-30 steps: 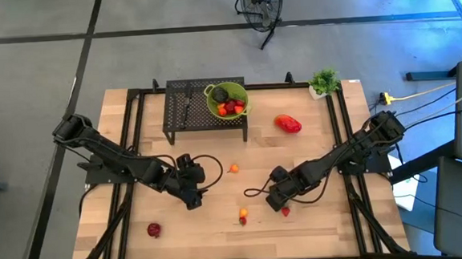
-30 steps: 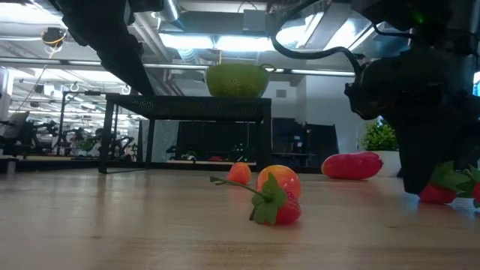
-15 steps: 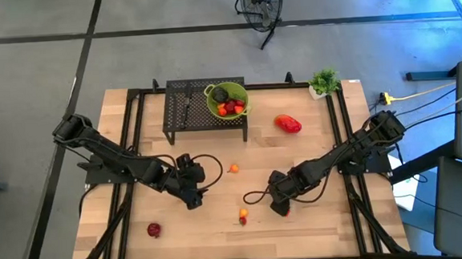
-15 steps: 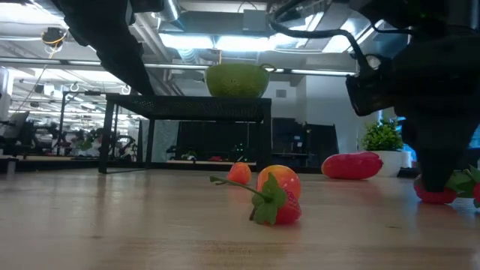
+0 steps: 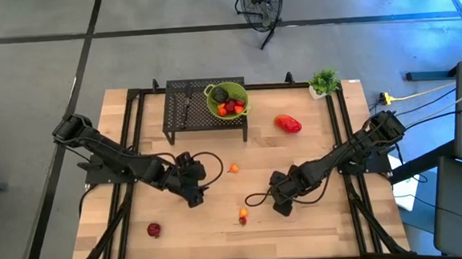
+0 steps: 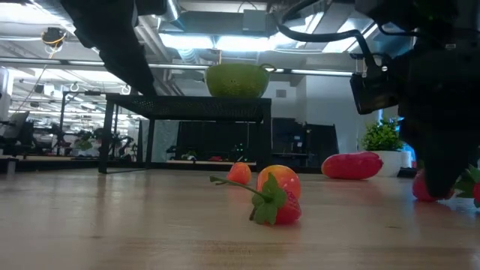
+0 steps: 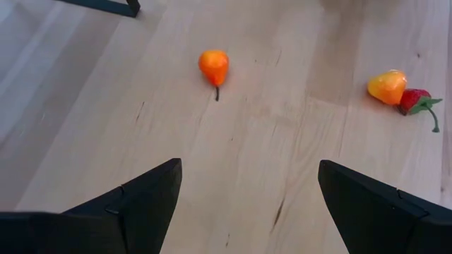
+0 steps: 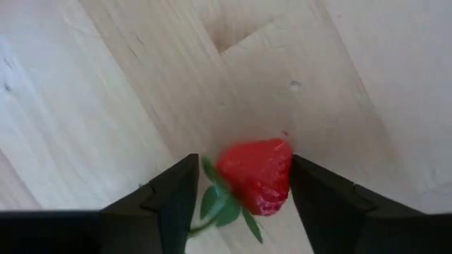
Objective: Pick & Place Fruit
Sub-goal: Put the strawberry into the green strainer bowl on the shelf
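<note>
The right gripper (image 8: 244, 185) is low over the table (image 5: 325, 220), its jaws set on either side of a red strawberry (image 8: 256, 174) with green leaves, both dark fingers (image 8: 169, 194) touching or nearly touching its sides; whether the berry rests on the wood or is lifted cannot be told; the left gripper (image 7: 244, 194) hovers over the middle left of the table with jaws wide and nothing between them, facing a small orange fruit (image 7: 213, 65) and a yellow-orange piece (image 7: 387, 86) lying against another strawberry (image 7: 417, 101); a lone red fruit (image 5: 153, 229) sits near the front left; a glossy red oblong fruit (image 5: 288, 124) lies beside the black rack (image 5: 184, 116), on which stands a lime-green bowl (image 5: 213, 106) holding a dark green ball and red pieces.
</note>
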Available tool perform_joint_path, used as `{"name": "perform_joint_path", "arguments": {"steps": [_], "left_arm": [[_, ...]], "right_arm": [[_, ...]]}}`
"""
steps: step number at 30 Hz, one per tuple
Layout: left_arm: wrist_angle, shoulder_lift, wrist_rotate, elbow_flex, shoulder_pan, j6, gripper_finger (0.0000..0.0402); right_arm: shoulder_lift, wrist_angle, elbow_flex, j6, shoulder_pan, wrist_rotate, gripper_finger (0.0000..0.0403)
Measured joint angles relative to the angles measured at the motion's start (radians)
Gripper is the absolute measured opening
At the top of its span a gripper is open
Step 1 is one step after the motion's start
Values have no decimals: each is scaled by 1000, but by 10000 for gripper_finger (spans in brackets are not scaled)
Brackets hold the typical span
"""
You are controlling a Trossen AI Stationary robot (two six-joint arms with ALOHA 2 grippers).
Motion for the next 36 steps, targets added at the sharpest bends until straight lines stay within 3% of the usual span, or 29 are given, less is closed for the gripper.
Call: {"name": "perform_joint_path", "arguments": {"steps": [11,20,28,36], "left_arm": [[0,0,3,0,2,0,329],[0,0,3,0,2,1,329],[0,0,8,0,2,1,329],[0,0,9,0,2,1,329]], "right_arm": [[0,-7,-1,3,-2,2,144],[0,-7,-1,38,-2,-9,164],[0,-9,0,26,-3,-30,133],[0,-8,1,26,-3,-39,157]]}}
